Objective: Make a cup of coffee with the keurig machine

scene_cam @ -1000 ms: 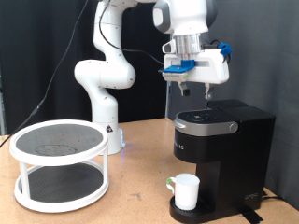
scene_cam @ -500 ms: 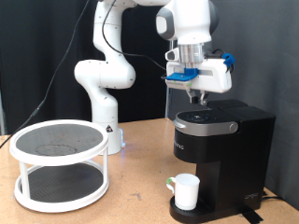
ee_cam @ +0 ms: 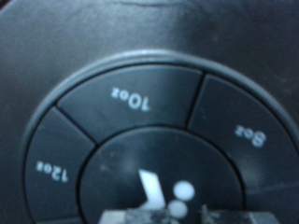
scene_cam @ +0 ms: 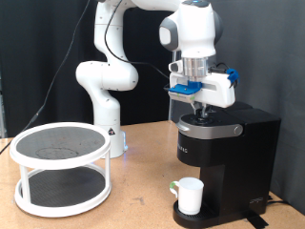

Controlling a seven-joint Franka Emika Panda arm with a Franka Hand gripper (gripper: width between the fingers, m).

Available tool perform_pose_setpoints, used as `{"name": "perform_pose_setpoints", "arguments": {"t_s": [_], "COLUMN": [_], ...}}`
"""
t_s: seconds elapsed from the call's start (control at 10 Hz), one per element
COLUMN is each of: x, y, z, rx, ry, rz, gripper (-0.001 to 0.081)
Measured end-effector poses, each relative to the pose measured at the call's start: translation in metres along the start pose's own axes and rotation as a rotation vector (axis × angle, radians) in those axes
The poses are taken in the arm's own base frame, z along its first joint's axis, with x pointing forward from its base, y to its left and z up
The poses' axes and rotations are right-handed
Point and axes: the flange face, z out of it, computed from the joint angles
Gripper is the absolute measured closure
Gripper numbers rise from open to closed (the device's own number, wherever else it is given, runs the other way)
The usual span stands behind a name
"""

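Note:
The black keurig machine (scene_cam: pixel 229 157) stands at the exterior view's right with its lid down. The white cup (scene_cam: pixel 190 196) sits on the drip base under the spout, handle towards the exterior view's left. My gripper (scene_cam: pixel 200 114) points straight down with its fingers together, tips at or just above the lid's round button panel. In the wrist view the panel fills the frame: a 10oz button (ee_cam: pixel 131 101), an 8oz button (ee_cam: pixel 250 133), a 12oz button (ee_cam: pixel 51 168) and a round centre button (ee_cam: pixel 154 168). My gripper (ee_cam: pixel 154 215) shows blurred, right over the centre button. No coffee pod shows.
A white two-tier round rack (scene_cam: pixel 60 143) stands on the wooden table (scene_cam: pixel 143 196) at the exterior view's left. The arm's white base (scene_cam: pixel 110 134) is behind it, against a black curtain.
My gripper has come down from well above the machine to the lid's button panel. The cup and machine have not moved.

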Motion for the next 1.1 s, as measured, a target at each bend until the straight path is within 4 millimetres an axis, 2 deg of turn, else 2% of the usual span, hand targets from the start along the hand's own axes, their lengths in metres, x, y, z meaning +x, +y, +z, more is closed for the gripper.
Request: {"name": "perform_pose_setpoints", "arguments": {"t_s": [0.7, 1.1], "x": [0.0, 0.002], "y": [-0.006, -0.022], "z": [0.003, 0.005], "rx": [-0.022, -0.141], "ry": [-0.01, -0.024], "rz": [0.01, 0.069], "gripper": [0.0806, 0.0806]}}
